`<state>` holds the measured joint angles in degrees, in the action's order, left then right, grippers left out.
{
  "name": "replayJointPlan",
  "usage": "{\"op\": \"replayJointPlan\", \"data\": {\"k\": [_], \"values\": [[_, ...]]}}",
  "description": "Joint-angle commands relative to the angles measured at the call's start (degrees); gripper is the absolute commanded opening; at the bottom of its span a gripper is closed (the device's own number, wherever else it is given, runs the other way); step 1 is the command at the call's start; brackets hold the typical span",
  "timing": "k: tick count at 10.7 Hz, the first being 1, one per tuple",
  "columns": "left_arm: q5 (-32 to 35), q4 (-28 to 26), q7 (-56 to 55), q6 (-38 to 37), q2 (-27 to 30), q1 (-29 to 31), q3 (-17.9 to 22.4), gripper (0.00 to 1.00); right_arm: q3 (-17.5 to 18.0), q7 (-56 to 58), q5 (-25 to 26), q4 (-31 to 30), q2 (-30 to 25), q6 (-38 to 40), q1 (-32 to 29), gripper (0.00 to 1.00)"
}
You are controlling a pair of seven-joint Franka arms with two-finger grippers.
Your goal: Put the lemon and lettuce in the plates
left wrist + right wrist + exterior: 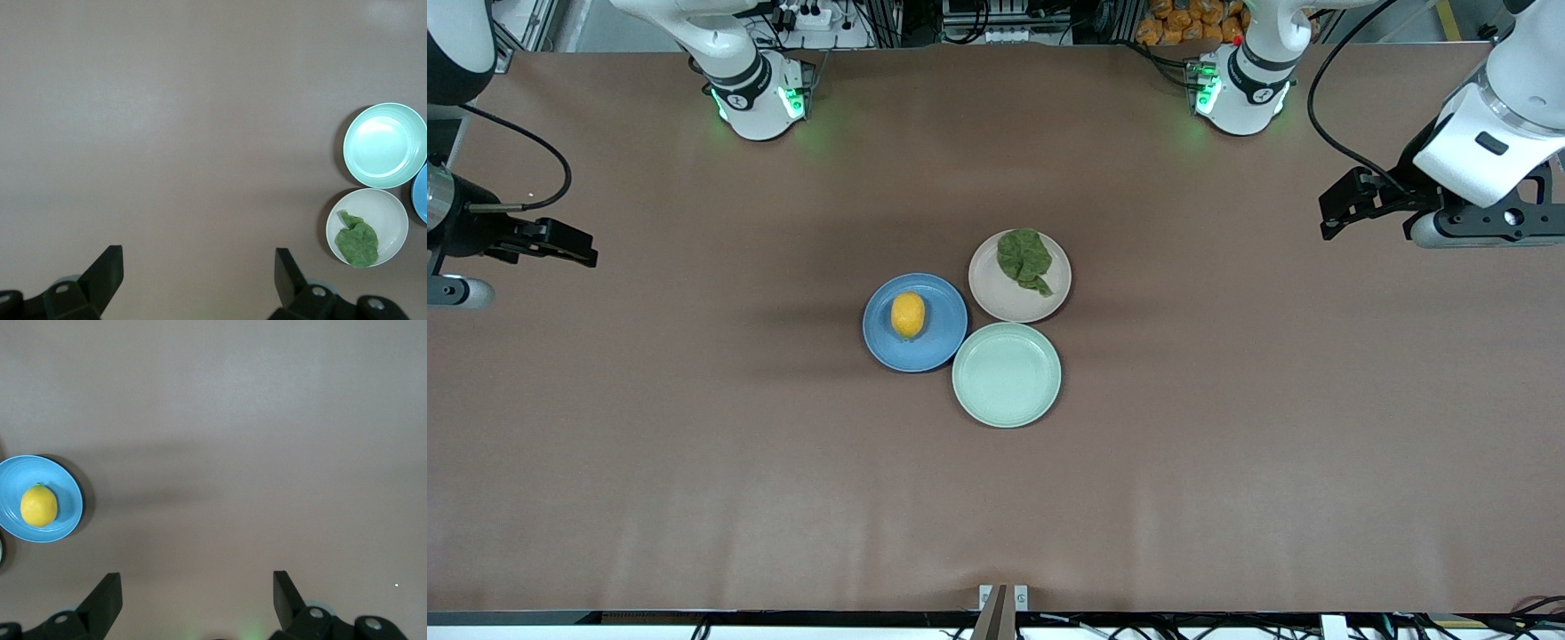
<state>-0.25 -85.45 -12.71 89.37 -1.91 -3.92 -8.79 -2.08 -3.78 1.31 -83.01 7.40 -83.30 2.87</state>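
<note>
The lemon lies in the blue plate, firm and smooth, best held across its middle. The lettuce, limp and light, lies in the beige plate. The left gripper and right gripper, both spread, wait over the bare table at its 2 ends.

Brown table, bearing three plates clustered mid-surface: blue plate, beige plate, mint-green plate nearest the front camera, rims seemingly touching.
</note>
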Motion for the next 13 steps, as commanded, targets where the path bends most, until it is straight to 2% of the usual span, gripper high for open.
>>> {"op": "replayJointPlan", "data": {"k": [1, 4, 6, 9, 13], "values": [[-1.0, 0.5, 1.7, -1.0, 0.2, 0.6, -0.3, 1.00, 0.4, 0.0, 0.6, -9.2, -6.7, -4.1, -0.2, 1.00], [-1.1, 0.5, 1.7, -1.0, 0.2, 0.5, -0.3, 1.00, 0.3, 0.2, 0.6, -8.6, -6.9, -3.1, -0.4, 1.00], [-1.1, 0.8, 1.7, -1.0, 0.2, 0.5, -0.3, 1.00, 0.1, 0.7, 0.6, -5.5, -6.2, 0.2, -0.9, 1.00], [-1.0, 1.2, 1.8, -1.0, 0.2, 0.5, -0.3, 1.00, 0.1, 0.6, 0.7, -2.2, -4.5, 0.2, -1.2, 1.00], [-1.0, 1.2, 1.7, -1.0, 0.2, 0.6, -0.3, 1.00, 0.1, 0.4, 0.4, -1.1, -3.5, -0.3, -1.3, 1.00]]}}
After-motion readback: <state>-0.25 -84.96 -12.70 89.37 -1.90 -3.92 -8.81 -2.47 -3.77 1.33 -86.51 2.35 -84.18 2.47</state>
